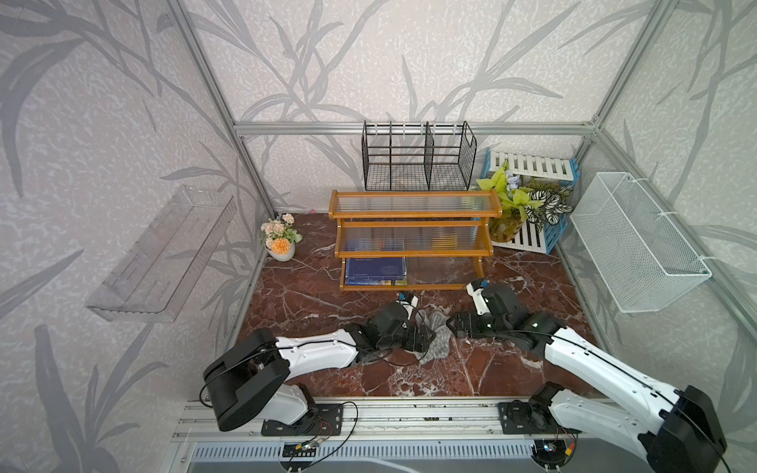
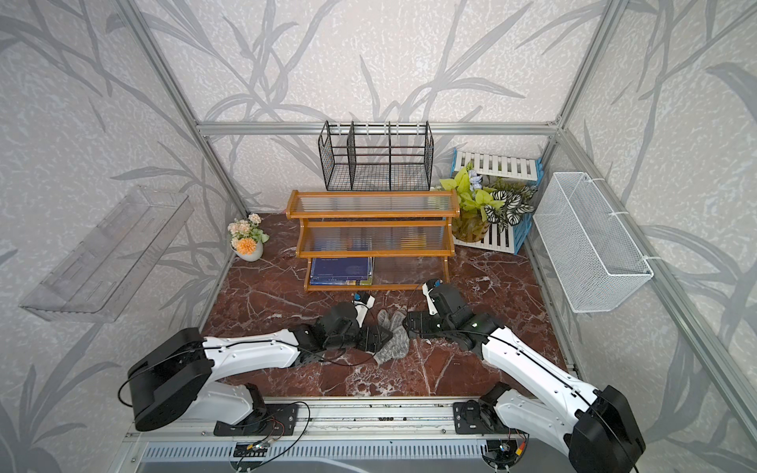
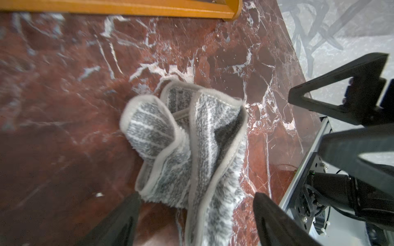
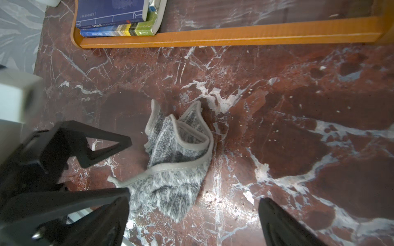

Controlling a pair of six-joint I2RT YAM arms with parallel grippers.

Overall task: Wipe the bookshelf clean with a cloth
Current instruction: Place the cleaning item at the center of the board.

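Lying crumpled on the red marble desk (image 1: 311, 295), the cloth (image 1: 436, 333) sits in front of the bookshelf (image 1: 415, 254) and clear of its lowest rail, touching none of the 3 tiers. Both top views put it between the 2 end effectors, which face each other across it.

The left end effector (image 3: 197, 198) is spread wide and grasping nothing. In its wrist view the near end of the cloth (image 3: 187, 138) runs in between the 2 fingers, with 1 finger (image 3: 128, 213) just at the cloth's hem, but this arm is still above it. The right end effector (image 4: 194, 200) is also fully spread and empty. From its wrist view the cloth (image 4: 177, 157) lies just ahead of it and off toward the side where the left arm's black fingers (image 4: 102, 140) show, yet still between its own.

The cloth's long axis runs roughly from the bookshelf side back toward the robot's base rail, slightly slanted, which sets it crosswise to both arms' line of approach. Its bookshelf end is folded up into loops, and its other end is flatter and fluffier.

My judgement is that the left arm is the nearer and better placed: it only has to go down to the cloth before closing. The right would have to come down a little farther.
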